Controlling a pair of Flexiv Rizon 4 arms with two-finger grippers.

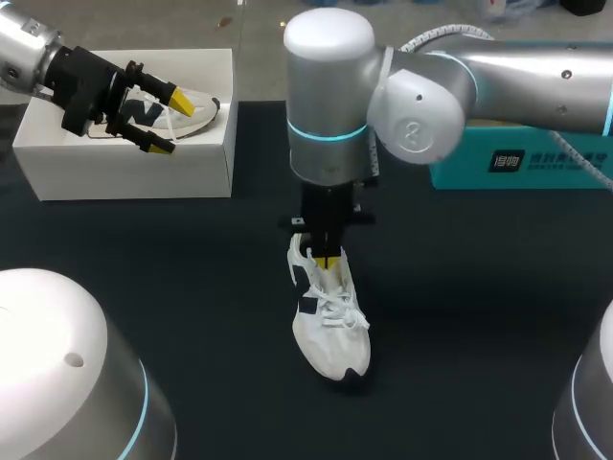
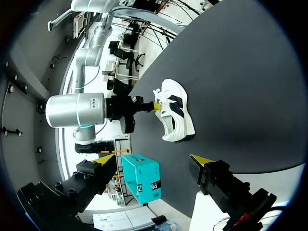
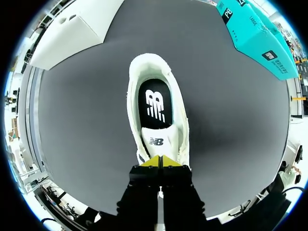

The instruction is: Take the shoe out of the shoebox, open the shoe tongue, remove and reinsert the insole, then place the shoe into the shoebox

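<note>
White shoe (image 1: pixel 330 321) standing on its sole at the middle of the dark bench (image 1: pixel 479 316), toe near and heel far, well apart from the white shoebox (image 1: pixel 124 163) at far left, in which a second shoe (image 1: pixel 196 107) lies. The right claw (image 3: pixel 161 161) points straight down, its yellow tips drawn together on the upper edge of the tongue (image 3: pixel 156 141). The left claw (image 1: pixel 168 123) hangs over the shoebox with tips apart, holding nothing. Handling, as judged: the shoe is light, with a soft fabric upper and a firmer sole, so a pull on the tongue may lift or tip the whole shoe unless it is steadied. The tongue edge and heel collar look like the best holds. The thin, flexible insole (image 3: pixel 155 103) is probably best pinched at its heel end. Only the right wrist view looks down the opening to the insole, seated flat. Only the left wrist view shows the shoe's side and sole on the bench. Only the head view places both claws relative to the shoebox. A teal box (image 1: pixel 517 168) lies at far right.
</note>
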